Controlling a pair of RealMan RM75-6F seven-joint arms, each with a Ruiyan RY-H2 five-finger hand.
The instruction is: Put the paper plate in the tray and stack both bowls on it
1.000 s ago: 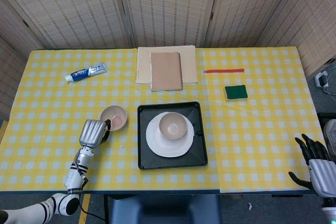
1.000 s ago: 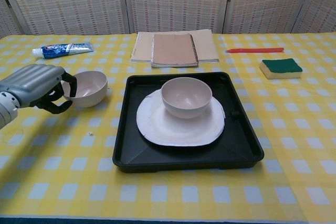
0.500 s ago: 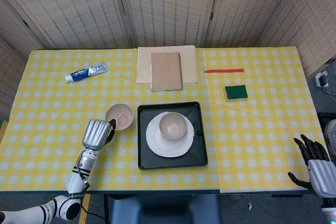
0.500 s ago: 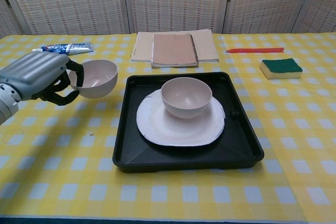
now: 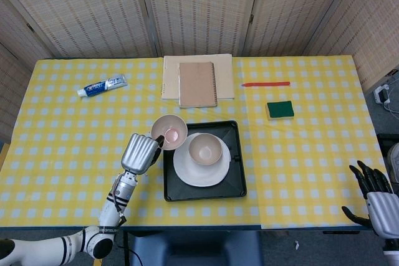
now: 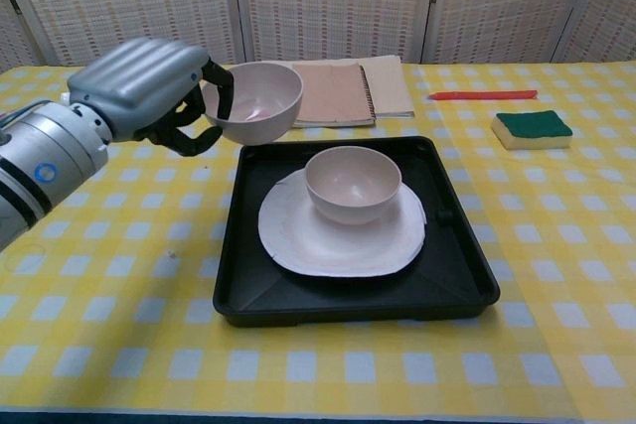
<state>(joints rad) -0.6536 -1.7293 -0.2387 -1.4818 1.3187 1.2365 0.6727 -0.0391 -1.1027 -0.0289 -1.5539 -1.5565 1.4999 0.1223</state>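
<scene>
Two bowls show: one bowl point(image 5: 205, 149) sits on the paper plate point(image 5: 201, 168) inside the black tray point(image 5: 204, 190), and a second, lifted bowl point(image 5: 169, 132) hangs in the air over the tray's far-left corner, tilted slightly toward the hand in the chest view, where its point is on the outer wall point(image 6: 256, 104). The left hand point(image 5: 139, 153) grips this lifted bowl by its near-left rim, fingers point(image 6: 220, 86) hooked over the edge and into the bowl, the silver back of the hand facing up. The right hand point(image 5: 374, 191) rests off the surface at the lower right edge of the head view, its dark fingers spread apart and holding nothing. On the yellow checked surface point(image 5: 75, 129) lie a toothpaste tube point(image 5: 101, 85) at far left, a brown notebook point(image 5: 197, 83) on a pale pad behind the tray, a red pen point(image 5: 266, 84) and a green sponge point(image 5: 280, 109) to the right
</scene>
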